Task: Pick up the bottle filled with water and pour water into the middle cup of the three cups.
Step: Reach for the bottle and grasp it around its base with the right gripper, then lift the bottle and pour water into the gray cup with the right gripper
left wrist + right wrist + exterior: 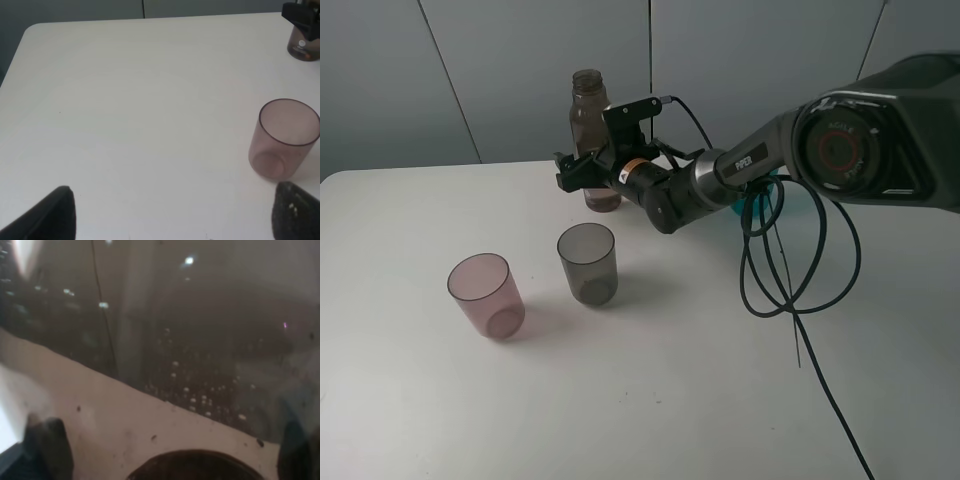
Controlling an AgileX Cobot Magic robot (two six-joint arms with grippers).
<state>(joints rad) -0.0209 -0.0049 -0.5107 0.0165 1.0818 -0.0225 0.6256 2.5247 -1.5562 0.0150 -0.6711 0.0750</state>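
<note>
A white table (620,400) with a rounded corner stands before a grey panelled wall (500,70).

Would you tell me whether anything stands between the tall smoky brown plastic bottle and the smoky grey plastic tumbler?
Nothing visible: only bare white table separates bottle and grey tumbler; the translucent pink tumbler stands aside.

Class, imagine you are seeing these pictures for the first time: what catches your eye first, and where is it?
First, the big black right arm reaching in from the right, its pincer spread wide at the tall smoky bottle, which stands at the back of the white table. Next come two tumblers nearer the front: the pink cup on the left and the smoky grey cup beside it.
</note>
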